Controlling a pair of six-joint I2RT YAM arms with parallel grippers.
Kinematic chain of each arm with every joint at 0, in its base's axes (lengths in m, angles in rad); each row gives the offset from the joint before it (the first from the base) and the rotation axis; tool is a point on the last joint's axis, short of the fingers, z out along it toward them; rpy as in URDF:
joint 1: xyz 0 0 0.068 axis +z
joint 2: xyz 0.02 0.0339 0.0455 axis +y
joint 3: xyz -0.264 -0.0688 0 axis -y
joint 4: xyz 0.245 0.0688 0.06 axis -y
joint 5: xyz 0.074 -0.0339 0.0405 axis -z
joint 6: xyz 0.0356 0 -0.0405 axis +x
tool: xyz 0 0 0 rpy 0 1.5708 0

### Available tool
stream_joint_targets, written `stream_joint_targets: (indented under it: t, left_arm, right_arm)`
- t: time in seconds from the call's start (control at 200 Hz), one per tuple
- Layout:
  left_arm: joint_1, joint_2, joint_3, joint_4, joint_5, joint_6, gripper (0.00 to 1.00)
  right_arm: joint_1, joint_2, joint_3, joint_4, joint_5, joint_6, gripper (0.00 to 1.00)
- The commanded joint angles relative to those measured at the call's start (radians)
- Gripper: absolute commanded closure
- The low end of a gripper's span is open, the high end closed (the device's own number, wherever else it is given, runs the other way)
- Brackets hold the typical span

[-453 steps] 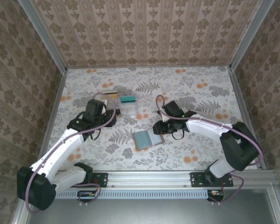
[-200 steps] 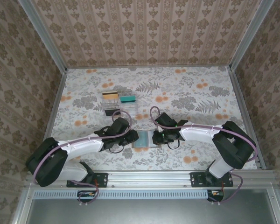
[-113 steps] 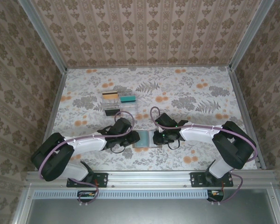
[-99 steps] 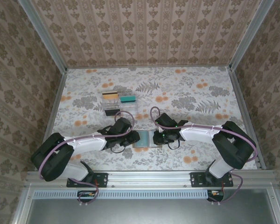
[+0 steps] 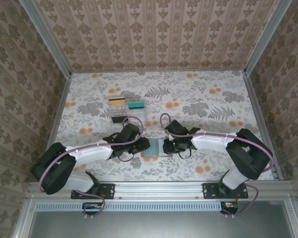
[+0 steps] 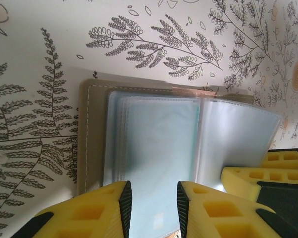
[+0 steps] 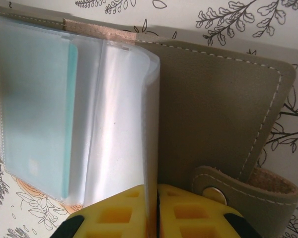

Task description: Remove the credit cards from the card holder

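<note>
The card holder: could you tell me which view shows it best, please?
The right wrist view: the card holder lies open close up, showing stitching, snap tab and a clear sleeve pinched by the right end effector. The left wrist view shows its sleeved half under the left end effector. The top external view shows a small patch.

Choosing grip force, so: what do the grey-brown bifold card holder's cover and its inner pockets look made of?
Grey-brown bifold card holder cover: matte leather or leather-like, judging by white edge stitching and the fuzzy raw tab underside. Translucent inner pockets: thin flexible plastic, glossy, bending and showing a teal card through.
</note>
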Motion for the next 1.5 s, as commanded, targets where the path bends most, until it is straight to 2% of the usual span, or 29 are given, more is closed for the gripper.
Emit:
stream_joint_targets:
  t: [0.0, 0.43, 0.625, 0.915, 1.06, 1.275, 1.495]
  left_arm:
    - [-0.009, 0.023, 0.026, -0.031, 0.007, 0.025, 0.67]
    - [-0.015, 0.086, 0.03, 0.024, 0.055, 0.025, 0.67]
    - [-0.015, 0.086, 0.017, 0.109, 0.099, 0.03, 0.55]
    - [-0.015, 0.095, 0.02, 0.16, 0.141, 0.039, 0.49]
    - [-0.013, 0.07, 0.017, 0.109, 0.109, 0.034, 0.5]
    - [-0.01, -0.036, -0.002, -0.017, -0.023, 0.032, 0.52]
    - [-0.006, -0.003, -0.008, -0.005, 0.011, 0.033, 0.52]
  right_arm:
    - [0.007, 0.003, -0.006, 0.001, 0.013, 0.007, 0.87]
    - [0.007, 0.007, -0.007, 0.004, 0.009, 0.01, 0.87]
    - [0.006, 0.009, -0.007, 0.005, 0.007, 0.01, 0.87]
    - [0.007, 0.012, -0.008, 0.007, 0.008, 0.01, 0.87]
    - [0.007, 0.007, -0.01, 0.002, 0.011, 0.01, 0.87]
    - [0.008, 0.014, -0.01, 0.007, 0.007, 0.012, 0.87]
    - [0.008, 0.028, -0.001, 0.009, 0.003, 0.008, 0.87]
